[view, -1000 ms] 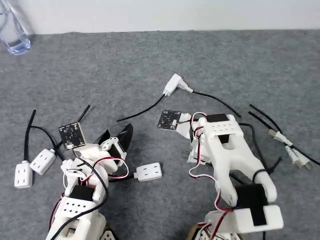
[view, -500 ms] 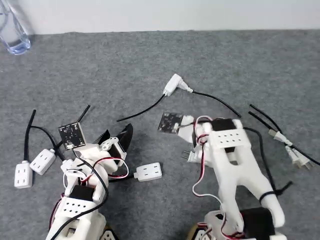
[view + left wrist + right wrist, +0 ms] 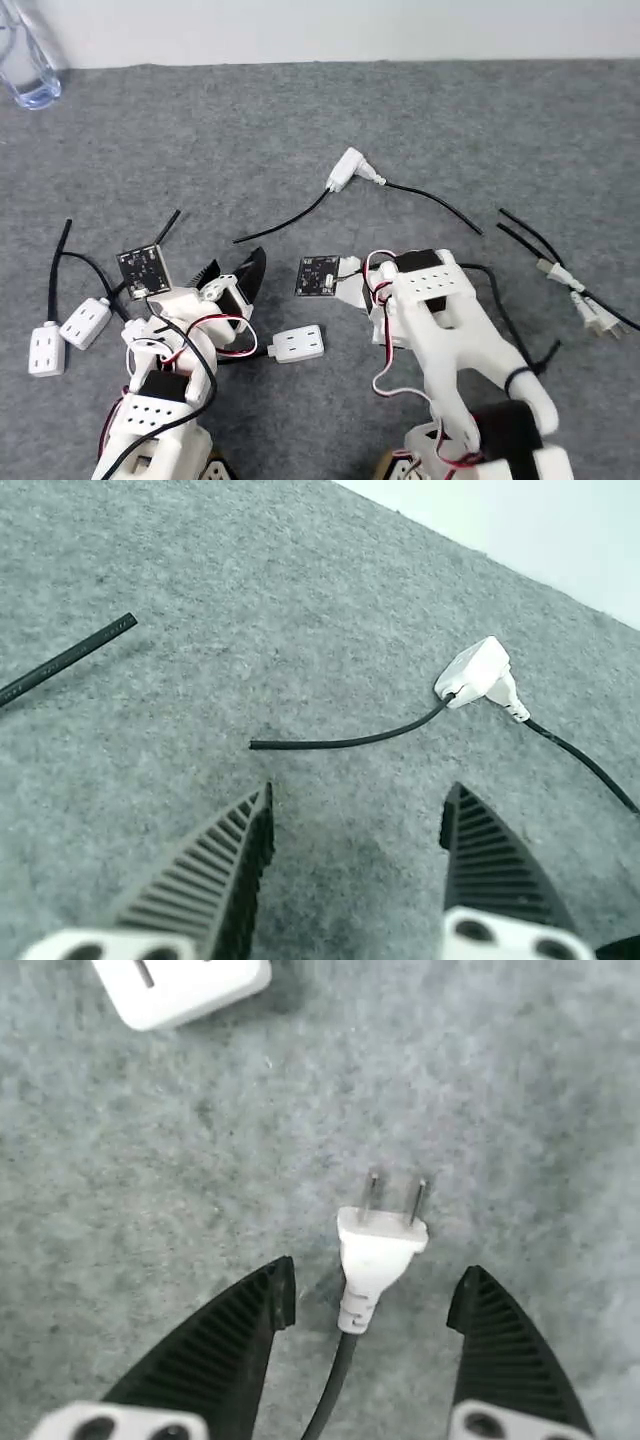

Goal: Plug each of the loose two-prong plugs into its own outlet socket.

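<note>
While both arms sit low at the near side of the grey carpet (image 3: 420, 110), each pincer stands open above it.

Right pincer (image 3: 378, 1270): jaws spread wide, nothing gripped. A two-prong plug (image 3: 381, 1243) lies flat on the carpet between the two fingers and touches neither. Its prongs point away from the pincer, and its black cord (image 3: 335, 1385) runs back under the wrist. Ahead of the fingertips, on the side toward the left arm, lies a white outlet socket (image 3: 180, 985), apart from the plug. In the high view this socket (image 3: 298, 343) rests between the two arms.

Left pincer (image 3: 362, 792) (image 3: 232, 268): jaws apart, empty, fingertips well above the carpet. Well ahead of it lies a white outlet socket with a white plug (image 3: 478, 670) already in it. A thin black lead (image 3: 340, 742) runs from that socket to a loose end just ahead of the fingertips. A separate black cable end (image 3: 70, 658) lies off to one side.

Behind and outboard of the left pincer, two more sockets lie side by side. Well outboard of the right arm lie two further plugs (image 3: 557, 272) (image 3: 598, 322).
</note>
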